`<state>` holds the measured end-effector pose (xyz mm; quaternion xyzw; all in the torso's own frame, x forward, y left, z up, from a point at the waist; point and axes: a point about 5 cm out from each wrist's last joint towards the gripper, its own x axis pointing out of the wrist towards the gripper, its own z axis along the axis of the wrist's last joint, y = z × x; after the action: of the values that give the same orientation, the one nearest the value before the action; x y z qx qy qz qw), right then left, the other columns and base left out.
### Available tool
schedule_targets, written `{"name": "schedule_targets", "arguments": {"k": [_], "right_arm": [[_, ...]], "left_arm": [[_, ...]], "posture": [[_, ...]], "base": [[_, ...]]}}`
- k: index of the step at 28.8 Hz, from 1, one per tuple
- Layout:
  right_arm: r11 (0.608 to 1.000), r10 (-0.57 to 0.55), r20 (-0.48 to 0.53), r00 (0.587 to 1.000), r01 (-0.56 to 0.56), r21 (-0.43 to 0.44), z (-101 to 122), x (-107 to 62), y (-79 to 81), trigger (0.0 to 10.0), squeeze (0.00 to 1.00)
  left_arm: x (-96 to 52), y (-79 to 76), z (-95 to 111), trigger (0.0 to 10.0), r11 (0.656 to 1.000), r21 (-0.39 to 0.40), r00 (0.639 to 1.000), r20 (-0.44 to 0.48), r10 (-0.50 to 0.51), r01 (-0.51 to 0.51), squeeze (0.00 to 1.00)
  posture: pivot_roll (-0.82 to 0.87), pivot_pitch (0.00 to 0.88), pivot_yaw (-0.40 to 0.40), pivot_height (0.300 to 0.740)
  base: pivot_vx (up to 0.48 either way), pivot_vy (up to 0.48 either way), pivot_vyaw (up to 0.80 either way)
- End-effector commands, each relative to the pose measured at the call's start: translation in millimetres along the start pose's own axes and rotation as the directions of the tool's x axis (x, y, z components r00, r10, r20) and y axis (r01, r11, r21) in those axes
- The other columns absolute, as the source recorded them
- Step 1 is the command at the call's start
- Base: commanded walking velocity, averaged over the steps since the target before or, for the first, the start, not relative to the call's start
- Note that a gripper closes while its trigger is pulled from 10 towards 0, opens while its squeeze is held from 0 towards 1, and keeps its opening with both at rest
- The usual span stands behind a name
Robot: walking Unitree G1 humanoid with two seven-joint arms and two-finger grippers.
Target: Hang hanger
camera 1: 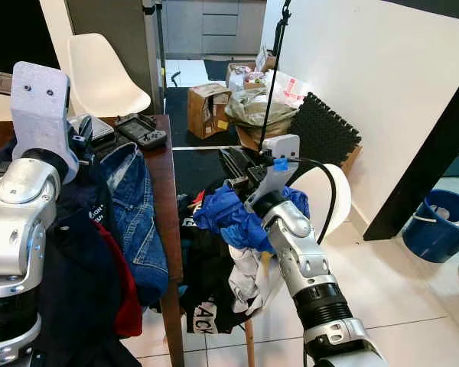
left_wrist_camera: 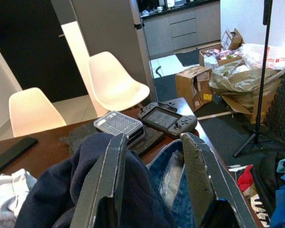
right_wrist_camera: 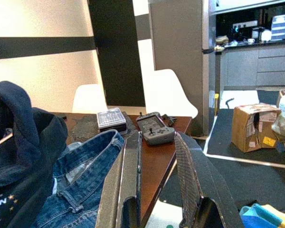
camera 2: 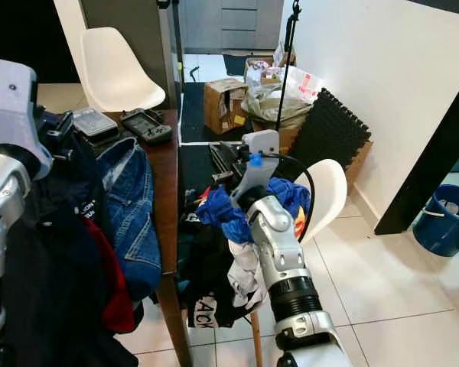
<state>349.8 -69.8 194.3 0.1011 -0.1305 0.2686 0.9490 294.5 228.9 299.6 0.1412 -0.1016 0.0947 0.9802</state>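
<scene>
A heap of clothes covers the near end of the wooden table: a navy hoodie, a red garment and blue jeans. My left gripper hovers just over the hoodie and jeans, open, with nothing between its fingers. My right arm reaches across a white chair piled with clothes, a blue garment on top. The right gripper is open and empty, pointing toward the table edge beside the jeans.
A handheld game console, a clear plastic box and a phone lie on the table. White chairs stand behind it. Cardboard boxes, a stand pole, black foam and a blue bucket sit on the right.
</scene>
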Motion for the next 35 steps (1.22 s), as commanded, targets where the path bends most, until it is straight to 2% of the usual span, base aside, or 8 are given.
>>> {"name": "schedule_targets", "arguments": {"k": [1,10,16,35], "right_arm": [[1.000,-0.005,0.017,1.000,0.005,0.010,6.2,1.3,-1.2,10.0,0.00],[0.999,-0.040,0.050,0.998,0.039,0.029,11.2,2.7,-1.8,10.0,0.00],[0.995,-0.092,0.096,0.991,0.089,0.037,19.1,3.3,-8.1,10.0,0.00],[0.993,-0.108,0.100,0.989,0.103,0.053,20.6,4.2,-8.7,10.0,0.00]], "left_arm": [[-1.8,-4.6,0.3,10.0,1.000,-0.004,1.000,0.008,-0.005,0.005,0.00],[-0.5,-6.3,4.8,10.0,1.000,-0.005,1.000,0.013,-0.009,0.009,0.00],[-0.5,-5.2,7.3,10.0,1.000,0.005,1.000,0.019,-0.007,0.007,0.00],[1.6,0.9,14.1,10.0,1.000,0.011,0.999,0.036,0.000,0.000,0.00]], "posture": [[0.13,0.000,-0.066,0.740],[0.13,0.000,-0.061,0.740],[0.14,0.000,-0.063,0.740],[0.14,0.000,-0.058,0.740]], "base": [[0.000,0.352,0.00],[0.000,0.352,0.00],[0.000,0.352,0.00],[0.000,0.353,0.00]]}}
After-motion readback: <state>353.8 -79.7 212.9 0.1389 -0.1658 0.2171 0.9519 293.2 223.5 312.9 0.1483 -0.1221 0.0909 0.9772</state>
